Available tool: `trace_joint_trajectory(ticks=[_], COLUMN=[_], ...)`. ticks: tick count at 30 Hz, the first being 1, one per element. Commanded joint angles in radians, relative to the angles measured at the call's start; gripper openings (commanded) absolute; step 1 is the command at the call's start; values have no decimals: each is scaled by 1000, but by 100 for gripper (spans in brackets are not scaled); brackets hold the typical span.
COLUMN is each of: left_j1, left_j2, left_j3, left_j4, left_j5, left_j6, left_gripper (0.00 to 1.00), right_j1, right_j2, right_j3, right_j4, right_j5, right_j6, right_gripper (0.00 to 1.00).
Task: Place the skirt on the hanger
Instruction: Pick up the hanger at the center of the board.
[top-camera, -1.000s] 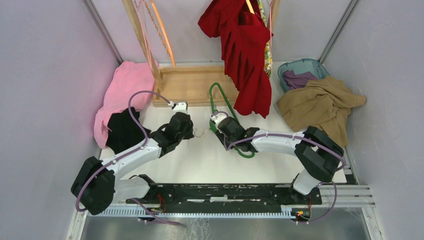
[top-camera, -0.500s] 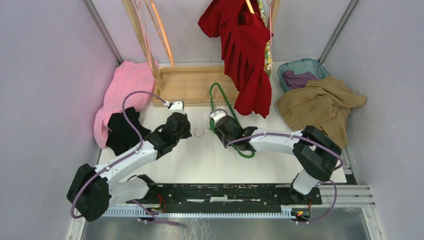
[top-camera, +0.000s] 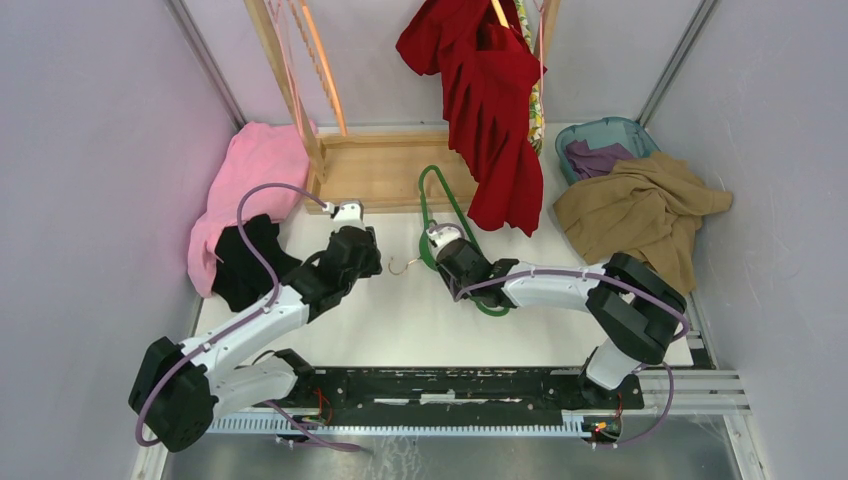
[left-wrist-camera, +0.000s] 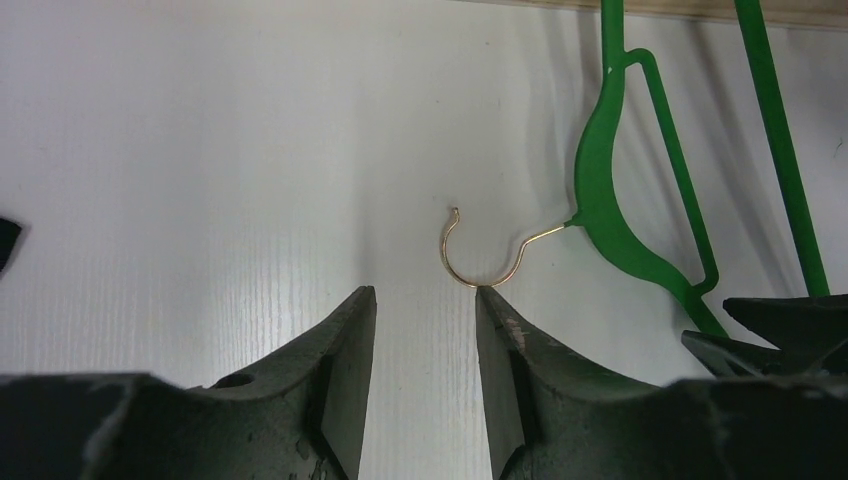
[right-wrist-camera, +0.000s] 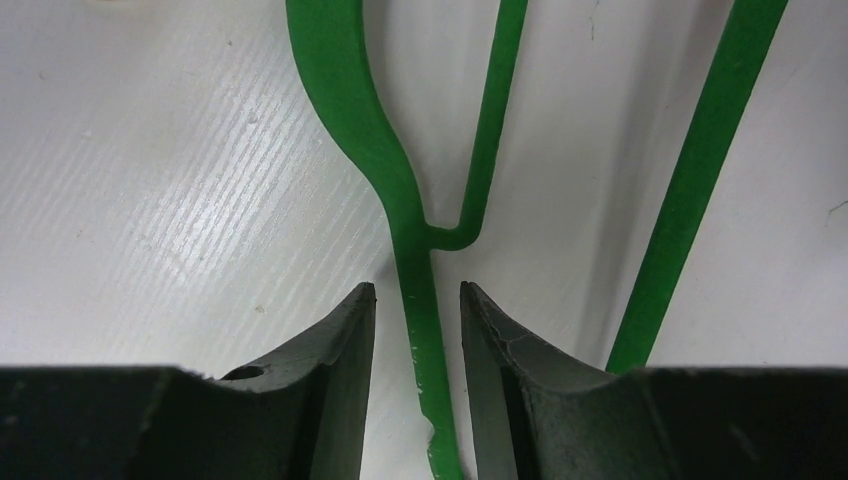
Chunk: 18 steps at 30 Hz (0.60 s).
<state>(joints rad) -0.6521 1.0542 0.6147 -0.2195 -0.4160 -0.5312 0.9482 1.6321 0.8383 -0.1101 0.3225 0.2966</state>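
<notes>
- The skirt (top-camera: 536, 110): a cream sliver with yellow lemons and green leaves, hanging behind the right edge of the red garment (top-camera: 490, 110).
- The pink hanger (top-camera: 294, 70): thin wire, well left of that garment.
- Right gripper (right-wrist-camera: 417, 290): fingers parted, straddling the green hanger (right-wrist-camera: 340, 90).
- Left gripper (left-wrist-camera: 423, 292): fingers parted, empty.

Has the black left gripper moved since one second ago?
Yes. The left gripper has drawn back slightly leftward, away from the metal hook of the green plastic hanger, which lies unmoved.

The white-shelled, black-jointed left arm (top-camera: 262, 318) and right arm (top-camera: 556, 284) are trailing mauve cables (top-camera: 242, 212); the left gripper (left-wrist-camera: 422, 292) is showing scuffed black fingers (left-wrist-camera: 335, 380).
</notes>
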Motion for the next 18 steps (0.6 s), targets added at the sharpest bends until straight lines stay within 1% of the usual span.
trace_joint_trajectory(ticks=[1, 5, 12, 13, 14, 15, 18], left_j1=[-3, -3, -3, -3, -3, -4, -3], left_j2=[-23, -26, -45, -47, -48, -48, -53], left_j3=[28, 34, 40, 41, 40, 41, 51], left_j4=[0, -8, -18, -19, -20, -21, -36], left_j5=[-32, -32, -43, -44, -44, -44, -49], left_j6=[-15, -14, -3, -2, -1, 1, 5], left_gripper=[50, 50, 50, 50, 50, 50, 50], right_j1=[-8, -29, -81, -88, -95, -101, -115], right_j2=[-1, 38, 108, 115, 120, 119, 97], right_j3=[-9, -2, 0, -3, -7, -12, -23], right_j4=[55, 86, 130, 134, 140, 149, 160], right_j5=[6, -44, -145, -151, -157, -162, -183], right_j6=[47, 67, 106, 110, 115, 118, 119], right_gripper=[42, 42, 36, 33, 25, 20, 9])
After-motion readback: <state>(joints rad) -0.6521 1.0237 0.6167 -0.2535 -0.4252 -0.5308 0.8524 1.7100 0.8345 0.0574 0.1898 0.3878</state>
